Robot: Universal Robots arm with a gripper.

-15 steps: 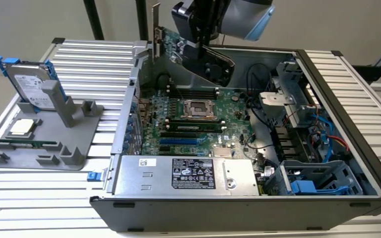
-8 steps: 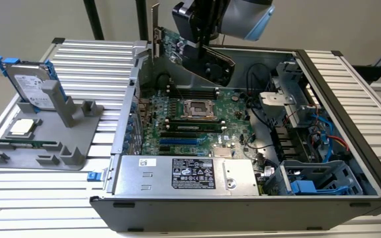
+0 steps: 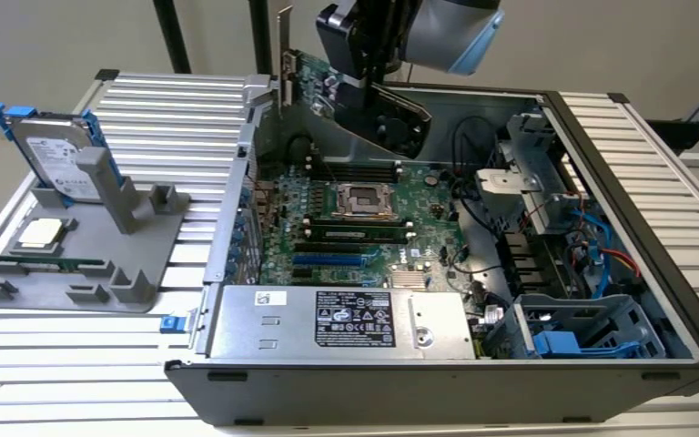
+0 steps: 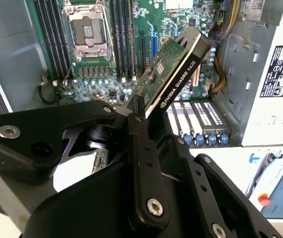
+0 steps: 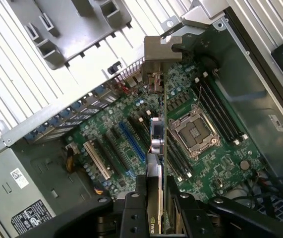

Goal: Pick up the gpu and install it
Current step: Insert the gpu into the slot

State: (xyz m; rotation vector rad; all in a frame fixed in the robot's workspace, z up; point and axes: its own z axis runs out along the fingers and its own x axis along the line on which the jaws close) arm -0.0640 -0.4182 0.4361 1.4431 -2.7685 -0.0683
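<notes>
The gpu (image 3: 325, 102) hangs tilted above the far end of the open computer case (image 3: 447, 391), green board to the exterior view's left, black cooler (image 3: 396, 120) to the right, silver bracket (image 3: 285, 41) pointing up. My gripper (image 3: 368, 84) is shut on its upper edge. In the second wrist view the gpu (image 4: 173, 69) slants out from between the black fingers (image 4: 140, 148) over the motherboard (image 4: 106, 59). In the first wrist view the gpu (image 5: 156, 144) runs edge-on from my gripper (image 5: 156, 201) to its bracket (image 5: 161, 52), above the motherboard's blue slots (image 5: 131, 144).
A grey holder (image 3: 83, 273) at the exterior view's left carries a hard drive (image 3: 58, 155), a processor chip (image 3: 41, 233) and a memory stick (image 3: 46, 265). Inside the case are the power supply (image 3: 338, 320), a drive cage (image 3: 581, 332), cables (image 3: 592, 237) and the empty processor socket (image 3: 362, 198).
</notes>
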